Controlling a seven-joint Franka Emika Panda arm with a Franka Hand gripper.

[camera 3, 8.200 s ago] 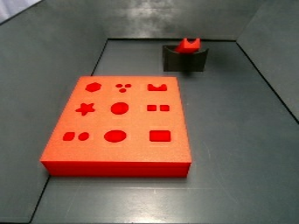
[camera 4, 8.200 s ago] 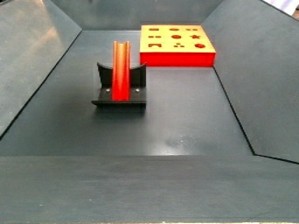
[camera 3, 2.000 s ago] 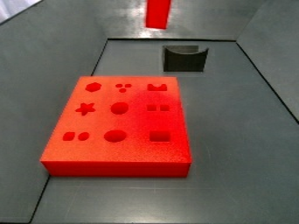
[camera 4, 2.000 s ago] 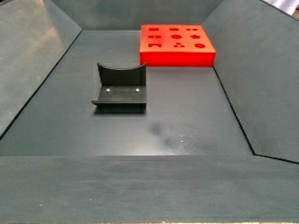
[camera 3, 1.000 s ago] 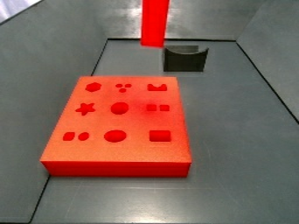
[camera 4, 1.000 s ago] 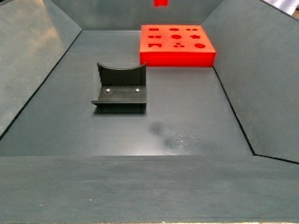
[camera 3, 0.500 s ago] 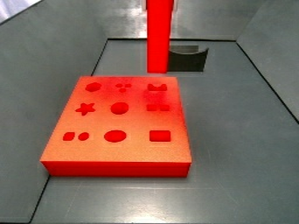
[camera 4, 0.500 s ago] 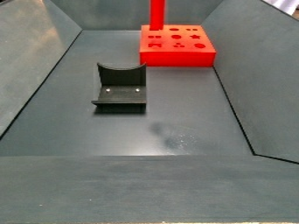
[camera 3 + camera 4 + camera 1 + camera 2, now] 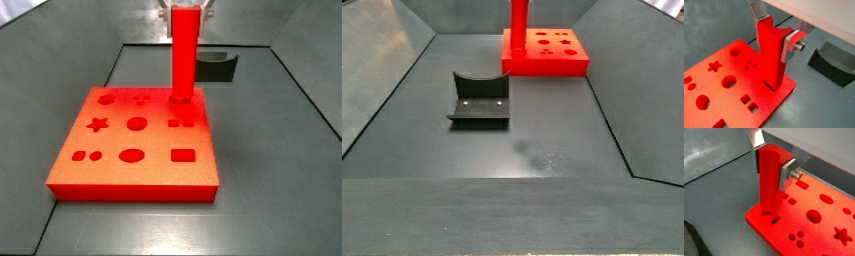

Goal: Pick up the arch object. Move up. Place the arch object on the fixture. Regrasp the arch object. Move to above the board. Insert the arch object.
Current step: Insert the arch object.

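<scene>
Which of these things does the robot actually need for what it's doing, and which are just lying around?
In use:
- arch object, upright, lower end at the board's arch cut-out
- board
- gripper, clamped on the arch object
- fixture, now empty

Lying about:
- nothing else visible

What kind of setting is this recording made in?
Probably a lab test bench: a bare grey walled bin holding only the board, the fixture, and the pincer holding the arch object upright at the board.
</scene>
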